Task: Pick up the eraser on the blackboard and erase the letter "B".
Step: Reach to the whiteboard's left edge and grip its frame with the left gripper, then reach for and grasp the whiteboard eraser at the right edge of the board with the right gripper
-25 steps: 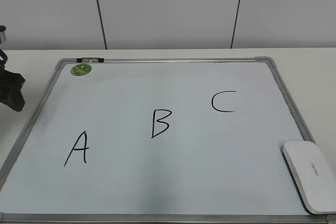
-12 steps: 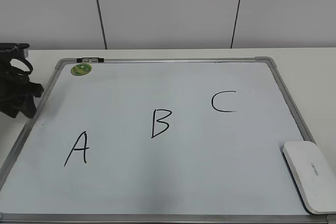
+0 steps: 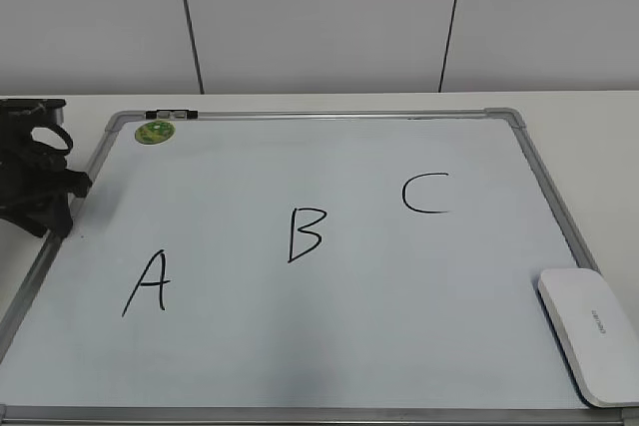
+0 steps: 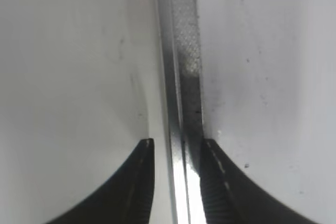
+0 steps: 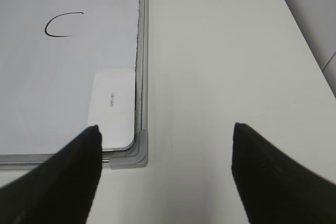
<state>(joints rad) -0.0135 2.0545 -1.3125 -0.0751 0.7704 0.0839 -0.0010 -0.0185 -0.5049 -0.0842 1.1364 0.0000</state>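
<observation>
I am noting the eraser (image 5: 113,107) lying untouched in the blackboard (image 3: 329,346) corner, at about 10 o'clock from my right gripper (image 5: 165,148) in the right wrist view, its long axis running along the frame. The right jaws are standing wide apart, empty. My left gripper (image 4: 176,153) is straddling the left frame rail, jaws narrowly parted. The letter "B" (image 3: 306,233) is intact. I judge the right arm nearer.

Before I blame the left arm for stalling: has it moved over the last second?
Yes. The left gripper has come rightward onto the whiteboard's left frame, which has not moved; its jaws now straddle that rail.
</observation>
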